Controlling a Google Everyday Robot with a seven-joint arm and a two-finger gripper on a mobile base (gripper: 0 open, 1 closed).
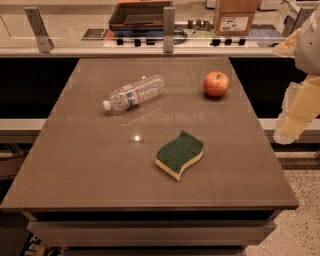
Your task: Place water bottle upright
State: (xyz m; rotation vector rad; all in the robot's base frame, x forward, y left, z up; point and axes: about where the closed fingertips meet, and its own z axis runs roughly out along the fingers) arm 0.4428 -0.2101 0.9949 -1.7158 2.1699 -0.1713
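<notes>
While the water bottle (134, 93) is lying on its side toward the far left of the table (90, 165), its white cap (106, 105) is pointing to the near left. Its red-blue-white label band (129, 95) is showing print too small to read. A cardboard box (235, 15) on the counter behind is carrying a white sticker, equally illegible. The gripper (295, 117) is hanging beyond the table's right edge, pale and angling downward, well apart from the bottle. It is fully open, and it is touching nothing on the table. A red apple (216, 83) is sitting far right, and a green-and-yellow sponge (180, 154) near the middle.
</notes>
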